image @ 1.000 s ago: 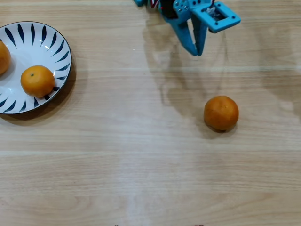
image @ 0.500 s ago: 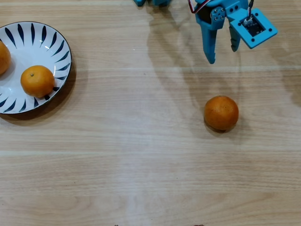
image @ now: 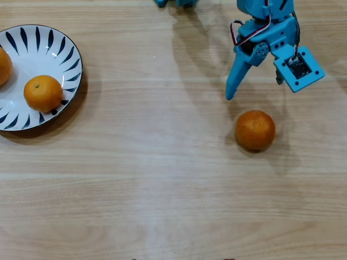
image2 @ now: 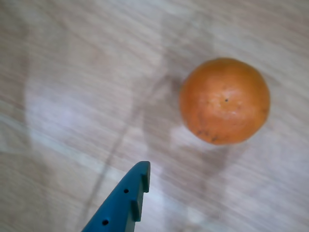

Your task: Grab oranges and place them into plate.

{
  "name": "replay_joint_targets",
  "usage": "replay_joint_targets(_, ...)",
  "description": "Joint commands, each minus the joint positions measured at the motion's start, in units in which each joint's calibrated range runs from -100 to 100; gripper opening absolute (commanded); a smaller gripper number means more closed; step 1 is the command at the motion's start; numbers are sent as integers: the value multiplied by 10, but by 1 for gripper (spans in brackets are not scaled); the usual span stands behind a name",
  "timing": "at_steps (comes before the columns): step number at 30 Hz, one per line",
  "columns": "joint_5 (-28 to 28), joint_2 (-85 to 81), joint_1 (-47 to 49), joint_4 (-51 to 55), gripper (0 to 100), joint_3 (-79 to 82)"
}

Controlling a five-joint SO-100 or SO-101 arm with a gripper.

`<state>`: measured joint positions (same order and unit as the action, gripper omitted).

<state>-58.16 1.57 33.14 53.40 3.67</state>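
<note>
In the overhead view the blue gripper (image: pixel 254 91) hangs at upper right with its jaws spread open just above the lone orange (image: pixel 255 130) resting on the wooden surface (image: pixel 162 179), while two other oranges (image: pixel 43 93) sit in the plate (image: pixel 59 46) at upper left.

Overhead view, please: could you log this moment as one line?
tool open above loose orange | no contact | two oranges on plate
</note>
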Motion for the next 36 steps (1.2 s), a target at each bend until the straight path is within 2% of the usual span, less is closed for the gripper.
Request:
replay_joint_targets(1,-12,30,5,-15,44,-54)
replay_joint_targets(9,-13,104,1,-24,44,-87)
replay_joint_targets(28,-12,226,-28,-256,44,-25)
replay_joint_targets(34,-12,229,-30,-268,44,-8)
replay_joint_targets(36,-12,229,-30,-266,41,-8)
